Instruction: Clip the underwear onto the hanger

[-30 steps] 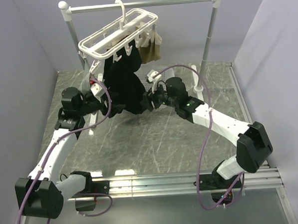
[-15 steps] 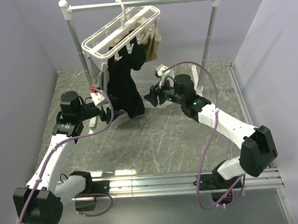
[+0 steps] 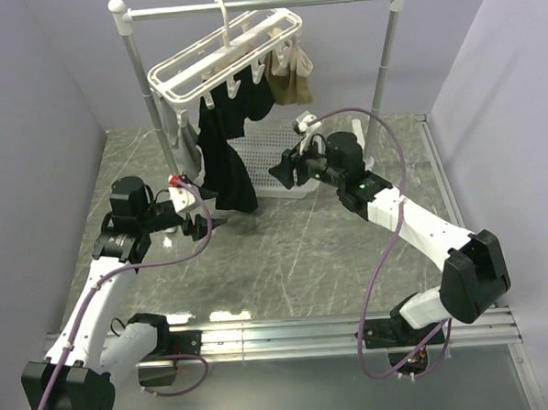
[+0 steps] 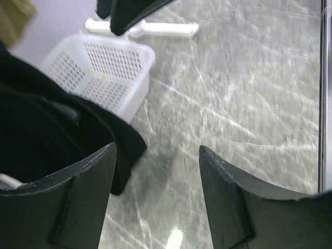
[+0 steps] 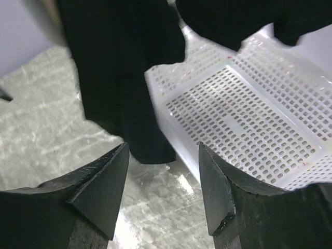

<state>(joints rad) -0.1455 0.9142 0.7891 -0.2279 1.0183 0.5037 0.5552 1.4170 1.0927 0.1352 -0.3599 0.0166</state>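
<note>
The left arm (image 3: pixel 101 274) and right arm (image 3: pixel 413 218) stretch forward, wrists turned toward each other, jaws parted, gripping nothing.

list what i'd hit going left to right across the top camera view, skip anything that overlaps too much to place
left rack post -> underwear -> right tool -> right rack post
</note>
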